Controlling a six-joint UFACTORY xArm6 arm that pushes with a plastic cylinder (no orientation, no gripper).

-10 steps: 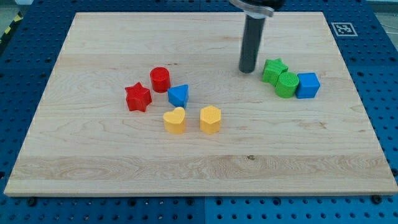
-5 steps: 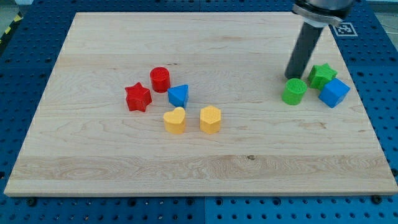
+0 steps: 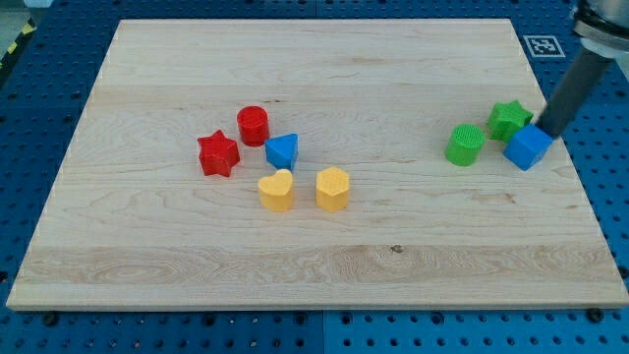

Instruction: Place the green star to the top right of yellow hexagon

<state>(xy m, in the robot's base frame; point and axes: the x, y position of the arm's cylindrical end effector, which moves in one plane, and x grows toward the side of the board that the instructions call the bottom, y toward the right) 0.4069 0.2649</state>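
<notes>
The green star (image 3: 508, 118) lies near the board's right edge, touching the blue cube (image 3: 527, 147) just below and right of it. The yellow hexagon (image 3: 333, 189) sits at the middle of the board, far to the star's left. My tip (image 3: 546, 131) is at the right edge, just right of the green star and at the blue cube's upper right corner. The rod leans up toward the view's top right.
A green cylinder (image 3: 465, 145) stands left of the blue cube. A yellow heart (image 3: 276, 190), a blue triangular block (image 3: 282, 150), a red cylinder (image 3: 253, 125) and a red star (image 3: 218, 153) cluster left of the hexagon. The wooden board (image 3: 314, 275) has a marker tag (image 3: 541, 44) beside its top right corner.
My tip swept right from the green star's left side to its right side. The green star and blue cube were shoved right; the green cylinder was left behind, apart from them.
</notes>
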